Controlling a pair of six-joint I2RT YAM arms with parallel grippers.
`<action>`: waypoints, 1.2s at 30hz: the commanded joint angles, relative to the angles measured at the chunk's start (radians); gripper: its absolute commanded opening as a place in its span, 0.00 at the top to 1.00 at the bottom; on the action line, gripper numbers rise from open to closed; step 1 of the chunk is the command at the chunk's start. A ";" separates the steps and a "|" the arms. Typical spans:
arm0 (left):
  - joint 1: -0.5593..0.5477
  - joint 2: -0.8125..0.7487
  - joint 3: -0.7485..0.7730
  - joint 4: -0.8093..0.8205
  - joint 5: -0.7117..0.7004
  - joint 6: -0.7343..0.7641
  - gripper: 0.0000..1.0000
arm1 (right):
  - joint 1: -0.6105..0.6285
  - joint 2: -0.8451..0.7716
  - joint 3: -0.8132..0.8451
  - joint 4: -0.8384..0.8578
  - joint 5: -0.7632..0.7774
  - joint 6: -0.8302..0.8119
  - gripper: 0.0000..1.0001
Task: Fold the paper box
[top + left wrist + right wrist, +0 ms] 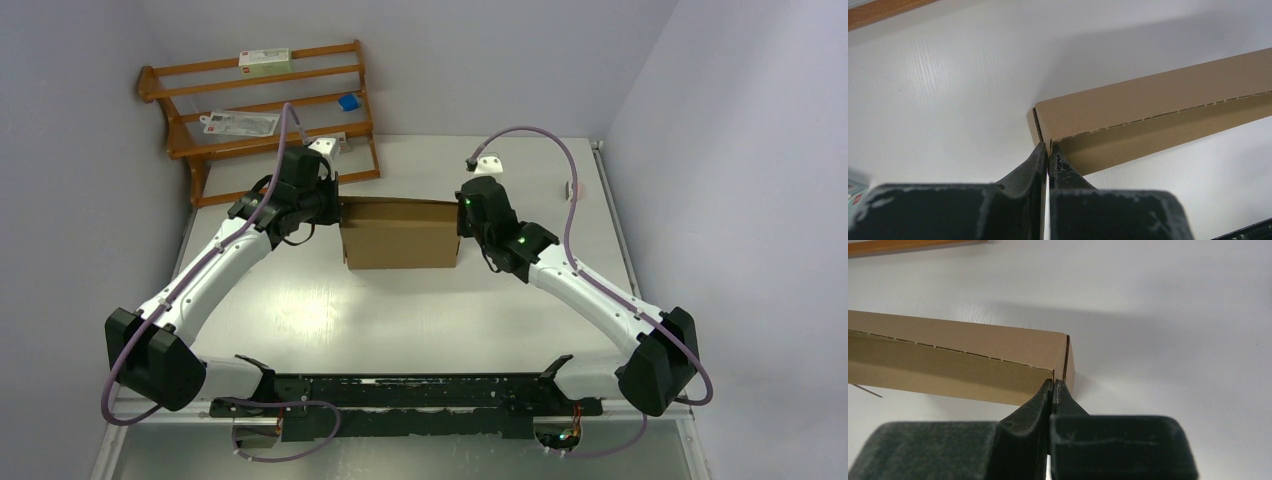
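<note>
Left claw [1049,146] and right claw [1053,384] pinch opposite ends of the plain brown cardboard box [400,240], which looks box-shaped, finishing tucks maybe left.

No text is legible; the white packets [264,62] on the wooden rack [190,70] seem printed, though far too small.

Bright even light, soft shadows.
</note>
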 commanded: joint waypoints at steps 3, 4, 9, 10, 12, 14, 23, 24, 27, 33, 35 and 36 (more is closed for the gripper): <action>-0.025 0.012 -0.005 -0.031 0.122 -0.023 0.95 | 0.009 0.044 -0.024 -0.045 -0.068 0.036 1.00; -0.025 0.009 -0.015 -0.028 0.129 -0.027 0.95 | 0.009 0.043 -0.024 -0.047 -0.064 0.042 1.00; -0.025 -0.028 -0.094 0.025 0.136 -0.055 0.95 | 0.009 0.026 -0.051 -0.007 -0.085 0.061 1.00; -0.027 -0.036 -0.110 0.045 0.140 -0.062 0.95 | 0.008 0.023 -0.058 0.003 -0.095 0.067 1.00; -0.029 -0.048 -0.137 0.062 0.142 -0.075 0.95 | 0.008 0.024 -0.070 0.019 -0.106 0.074 1.00; -0.036 -0.054 -0.155 0.069 0.130 -0.079 0.95 | 0.009 0.028 -0.074 0.023 -0.117 0.081 1.00; -0.044 -0.112 -0.176 0.040 0.070 -0.073 0.91 | 0.009 0.003 -0.062 0.004 -0.090 0.089 1.00; -0.044 -0.123 -0.171 0.030 0.057 -0.072 0.89 | 0.008 -0.008 -0.057 -0.003 -0.080 0.087 1.00; -0.042 -0.167 -0.153 0.005 0.014 -0.065 0.76 | 0.008 -0.037 -0.045 -0.018 -0.066 0.080 0.90; -0.038 -0.246 -0.115 -0.028 -0.004 -0.064 0.47 | 0.001 -0.067 -0.007 -0.053 -0.072 0.098 0.68; -0.032 -0.258 -0.106 -0.031 0.012 -0.071 0.42 | -0.001 -0.079 -0.001 -0.051 -0.085 0.106 0.64; -0.030 -0.263 -0.100 -0.032 0.021 -0.073 0.40 | -0.003 -0.082 0.005 -0.050 -0.093 0.114 0.62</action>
